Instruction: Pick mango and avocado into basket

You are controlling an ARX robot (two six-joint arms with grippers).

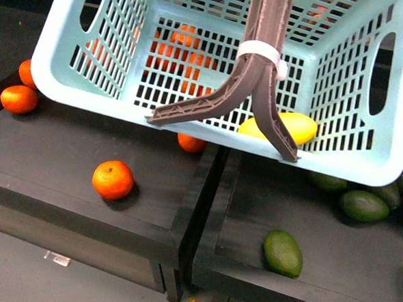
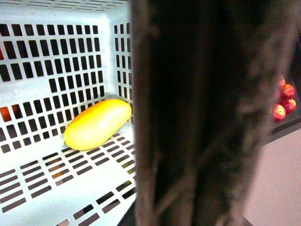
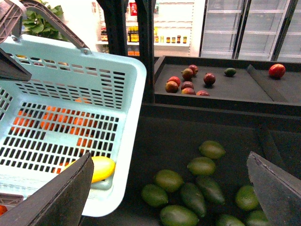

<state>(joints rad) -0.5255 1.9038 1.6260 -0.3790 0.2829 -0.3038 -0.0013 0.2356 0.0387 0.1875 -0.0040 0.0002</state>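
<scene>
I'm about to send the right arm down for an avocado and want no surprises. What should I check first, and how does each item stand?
1. Mango inside the basket: ok, it lies on the slotted floor.
2. Right gripper open: ok, jaws wide apart.
3. Avocados reachable under it: ok, a loose cluster with nothing on top.
4. Basket level: not ok, it hangs tilted in the front view.
5. Hold on the brown handle: ok, the left gripper holds it.
</scene>
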